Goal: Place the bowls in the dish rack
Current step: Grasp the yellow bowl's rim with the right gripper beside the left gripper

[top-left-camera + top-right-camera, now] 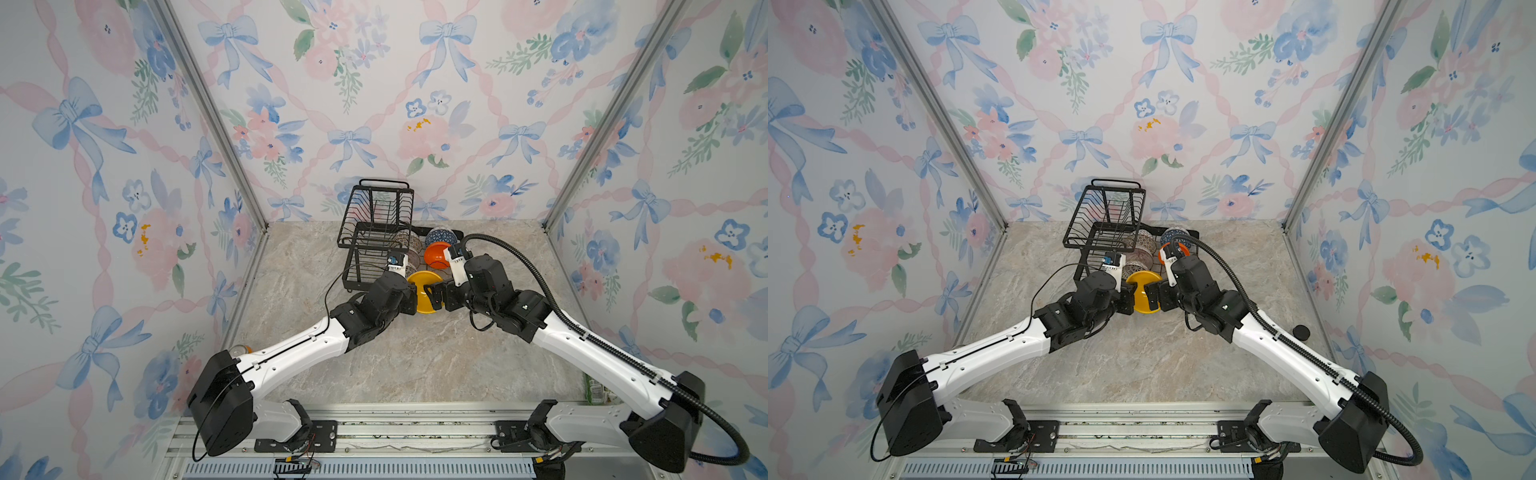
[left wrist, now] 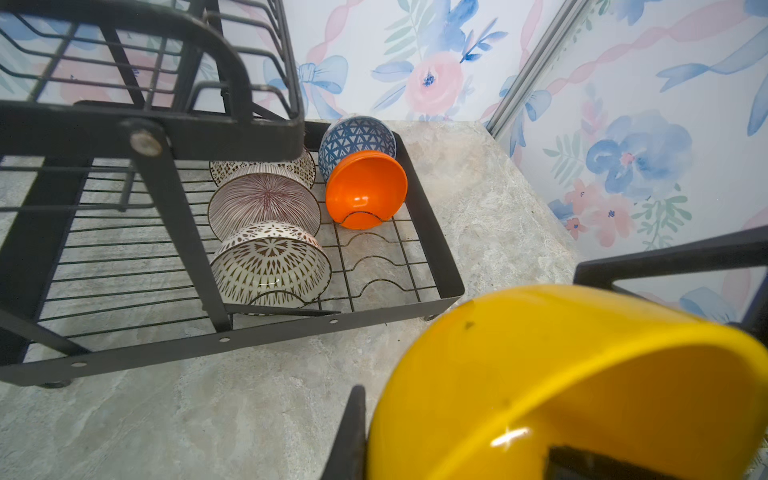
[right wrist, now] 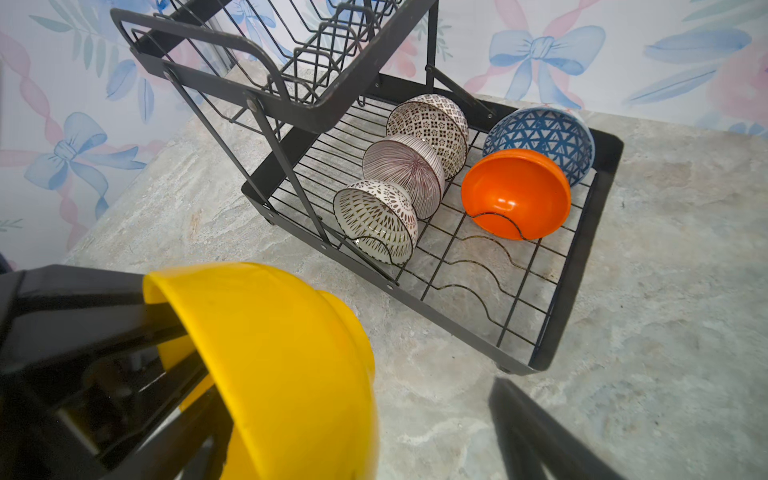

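The left gripper (image 1: 412, 300) is clamped on the rim of the yellow bowl (image 1: 423, 296), one finger inside, one outside, with the bowl's mouth turned up and toward my base; the right gripper (image 1: 437, 300) stands wide and empty at the bowl's 3 o'clock side, and I cannot tell whether it touches; the dish rack (image 3: 577, 270) lies at 12 o'clock, near; five bowls stand in its lower tray, and the free slots (image 3: 473, 270) lie just in front of the orange bowl (image 3: 515, 191), on the right arm's side; the held bowl's axis seems to run along that line of slots, and I judge a handover comes first
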You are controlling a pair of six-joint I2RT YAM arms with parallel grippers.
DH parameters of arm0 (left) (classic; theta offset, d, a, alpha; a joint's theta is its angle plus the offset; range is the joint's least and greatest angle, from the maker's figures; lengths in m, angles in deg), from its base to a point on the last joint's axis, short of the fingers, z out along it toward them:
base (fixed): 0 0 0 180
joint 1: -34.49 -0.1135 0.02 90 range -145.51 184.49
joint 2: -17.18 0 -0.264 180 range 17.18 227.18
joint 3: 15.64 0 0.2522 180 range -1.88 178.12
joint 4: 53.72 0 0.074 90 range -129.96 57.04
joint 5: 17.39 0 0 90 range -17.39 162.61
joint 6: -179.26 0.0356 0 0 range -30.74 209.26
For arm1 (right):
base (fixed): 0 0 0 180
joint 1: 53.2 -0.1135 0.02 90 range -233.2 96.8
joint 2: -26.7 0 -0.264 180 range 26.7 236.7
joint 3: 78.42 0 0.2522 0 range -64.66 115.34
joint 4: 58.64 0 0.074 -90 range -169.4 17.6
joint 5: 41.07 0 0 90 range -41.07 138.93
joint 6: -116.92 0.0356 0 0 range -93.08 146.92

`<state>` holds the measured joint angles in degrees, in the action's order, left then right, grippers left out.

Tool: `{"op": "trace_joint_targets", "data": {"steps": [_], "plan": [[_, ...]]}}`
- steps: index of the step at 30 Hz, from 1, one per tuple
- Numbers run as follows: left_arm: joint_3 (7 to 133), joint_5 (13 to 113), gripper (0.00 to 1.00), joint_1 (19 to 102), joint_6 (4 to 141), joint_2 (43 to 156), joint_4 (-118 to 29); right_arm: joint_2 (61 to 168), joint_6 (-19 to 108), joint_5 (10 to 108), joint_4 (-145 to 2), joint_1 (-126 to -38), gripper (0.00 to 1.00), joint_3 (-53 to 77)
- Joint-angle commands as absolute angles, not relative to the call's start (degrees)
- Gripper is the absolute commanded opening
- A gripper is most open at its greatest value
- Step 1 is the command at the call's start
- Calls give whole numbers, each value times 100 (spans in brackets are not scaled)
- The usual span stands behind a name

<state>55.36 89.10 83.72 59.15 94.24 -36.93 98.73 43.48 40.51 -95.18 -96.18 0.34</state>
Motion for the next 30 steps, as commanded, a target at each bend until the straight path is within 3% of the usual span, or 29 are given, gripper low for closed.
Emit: {"op": "trace_joint_targets", "data": {"steps": [1,7,23,30], "plan": [[5760,8855,0,8415,6012,9425,-3928,9951,4423,3944,-9426,-9670,91,174],[5736,8826,0,8412,6093,9352,-3998,10018,4421,3983,-9490,-9636,78,162],[5549,8437,0,8416,6203,9238,-4220,10119,4407,4017,-9583,-9624,30,256],[5451,8256,0,8413,6271,9179,-4251,10056,4314,3885,-9670,-9607,19,266]]}}
